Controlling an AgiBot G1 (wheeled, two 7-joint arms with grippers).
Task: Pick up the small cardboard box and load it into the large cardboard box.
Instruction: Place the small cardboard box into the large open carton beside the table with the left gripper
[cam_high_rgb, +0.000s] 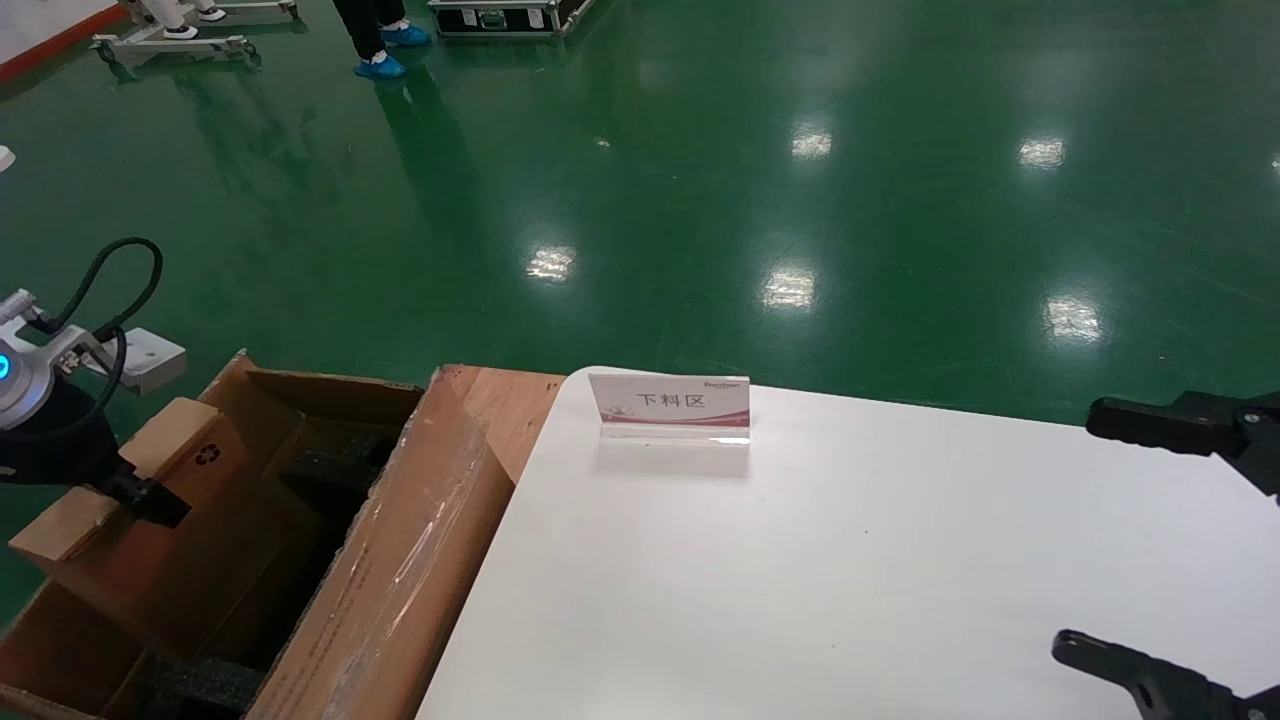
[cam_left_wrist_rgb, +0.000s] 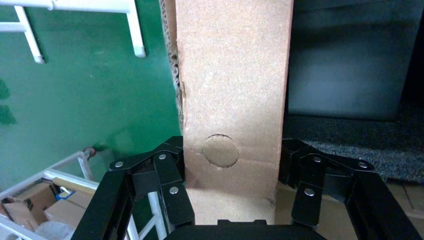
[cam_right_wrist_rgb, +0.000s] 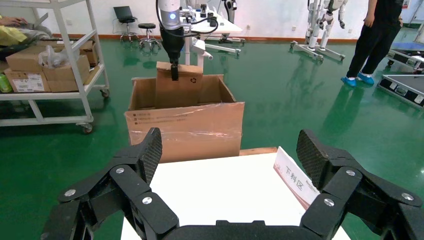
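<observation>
The small cardboard box (cam_high_rgb: 170, 475), plain brown with a black recycling symbol, hangs tilted over the open top of the large cardboard box (cam_high_rgb: 390, 560). My left gripper (cam_high_rgb: 150, 497) is shut on it from above. In the left wrist view the small box (cam_left_wrist_rgb: 232, 100) sits between the black fingers (cam_left_wrist_rgb: 167, 170) and reaches down toward the dark foam (cam_left_wrist_rgb: 350, 145) inside the large box. In the right wrist view the small box (cam_right_wrist_rgb: 179, 90) stands partly inside the large box (cam_right_wrist_rgb: 185, 127). My right gripper (cam_high_rgb: 1150, 540) is open and empty over the white table's right side.
The white table (cam_high_rgb: 850, 560) carries a small sign stand (cam_high_rgb: 670, 405) near its back edge. The large box stands on a wooden surface against the table's left side, flaps up. A shelf cart (cam_right_wrist_rgb: 55, 65) with cartons and a standing person (cam_right_wrist_rgb: 372, 40) are farther off on the green floor.
</observation>
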